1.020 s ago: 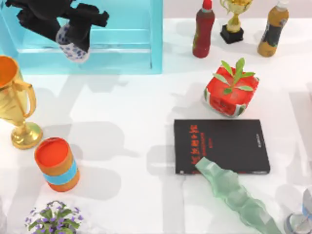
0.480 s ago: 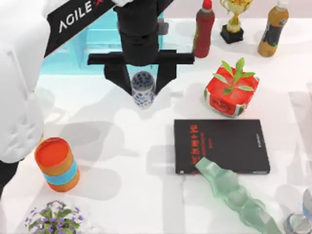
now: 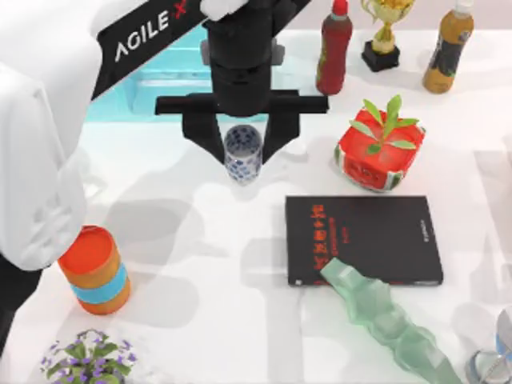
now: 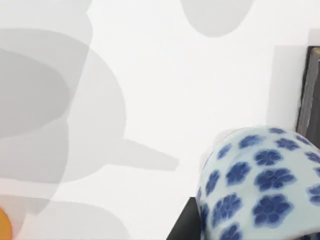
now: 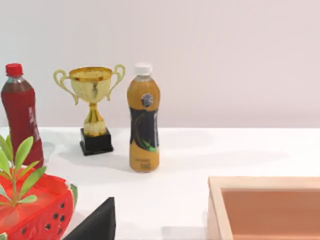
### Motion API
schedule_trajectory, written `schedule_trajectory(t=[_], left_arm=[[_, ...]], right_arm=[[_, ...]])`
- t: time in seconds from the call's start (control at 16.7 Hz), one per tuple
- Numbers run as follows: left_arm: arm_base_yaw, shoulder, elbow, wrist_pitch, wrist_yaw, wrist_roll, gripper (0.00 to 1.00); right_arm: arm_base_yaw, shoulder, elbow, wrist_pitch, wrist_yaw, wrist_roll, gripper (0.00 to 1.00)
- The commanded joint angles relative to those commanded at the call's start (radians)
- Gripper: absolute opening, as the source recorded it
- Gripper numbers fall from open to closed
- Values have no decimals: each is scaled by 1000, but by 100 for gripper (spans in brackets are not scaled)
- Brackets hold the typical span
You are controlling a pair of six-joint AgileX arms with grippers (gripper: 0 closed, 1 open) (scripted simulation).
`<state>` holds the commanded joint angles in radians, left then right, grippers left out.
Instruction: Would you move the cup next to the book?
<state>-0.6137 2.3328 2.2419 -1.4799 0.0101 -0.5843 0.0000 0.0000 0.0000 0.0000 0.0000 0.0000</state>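
The left gripper [image 3: 242, 146] grips the small white cup w/ blue flowers [image 3: 242, 154] above the white desk [image 3: 200, 264], up & left of the flat black book [image 3: 364, 239].

a white table [image 3: 200, 280] carries soft grey shadows across its top. behind it stands a plain, pale pinkish wall [image 5: 210, 50]. the light is even and bright, with no hard glare.

Left AgileX arm reaching from the table's left toward its far centre, wrist pointing down, left gripper [image 3: 242, 152] with its two black fingers [image 3: 202, 136] closed against the sides of the cup [image 3: 242, 154], held upright.
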Motion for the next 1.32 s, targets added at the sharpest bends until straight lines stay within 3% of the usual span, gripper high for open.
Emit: schedule_trajectory(t=[0.48, 0.78, 1.32], left_arm=[[-1, -9, -238, 232, -1, 1, 0], [-2, -6, -268, 263, -2, -1, 0], [-2, -6, -268, 263, -2, -1, 68]], right_arm=[[0, 0, 0, 0, 0, 0, 100], [0, 0, 0, 0, 0, 0, 100], [0, 0, 0, 0, 0, 0, 100]])
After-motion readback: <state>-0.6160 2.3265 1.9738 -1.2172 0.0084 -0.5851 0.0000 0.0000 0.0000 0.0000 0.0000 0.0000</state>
